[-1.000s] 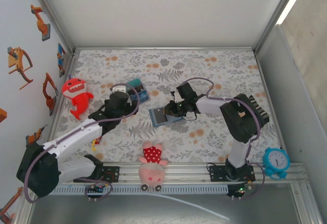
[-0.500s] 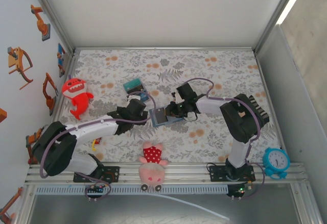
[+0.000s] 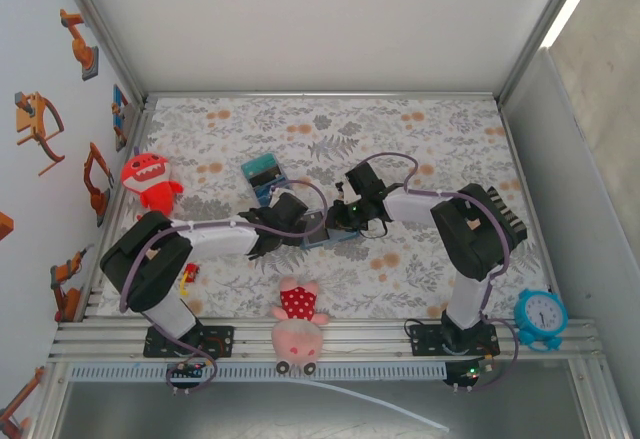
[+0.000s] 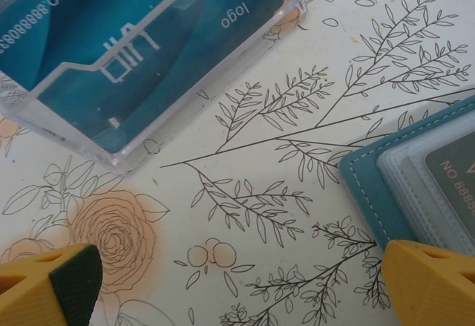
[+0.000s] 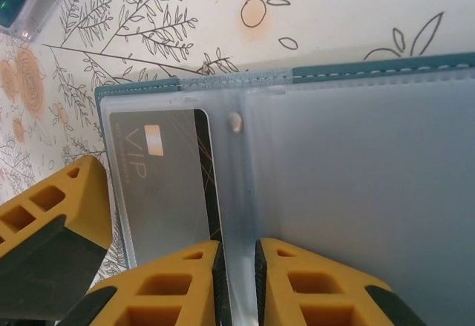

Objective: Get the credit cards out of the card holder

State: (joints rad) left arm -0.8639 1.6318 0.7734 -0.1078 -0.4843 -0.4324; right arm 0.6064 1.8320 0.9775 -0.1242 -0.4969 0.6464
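The card holder (image 4: 369, 185) is lying open near the middle of the flowered tabletop (image 3: 430, 139), between the two arms. The right end effector (image 5: 239, 266) is resting low over the middle fold of the holder, with its yellow fingers slightly apart. A dark card (image 5: 163, 177) marked VIP is sitting in the pocket just left of those fingers.

The left end effector (image 4: 237, 289) is hovering low with its fingers spread wide. One fingertip (image 4: 430, 281) is sitting just beside the holder's teal corner, and the other is hanging over bare tabletop. A clear box (image 4: 133, 51) of teal cards is standing near it, farther from the arms' bases.

A red shark toy (image 3: 150, 184) is lying by the left wall. A pink plush toy (image 3: 298, 324) is sitting at the near edge, and a blue clock (image 3: 541, 317) is standing at the right end of the rail.
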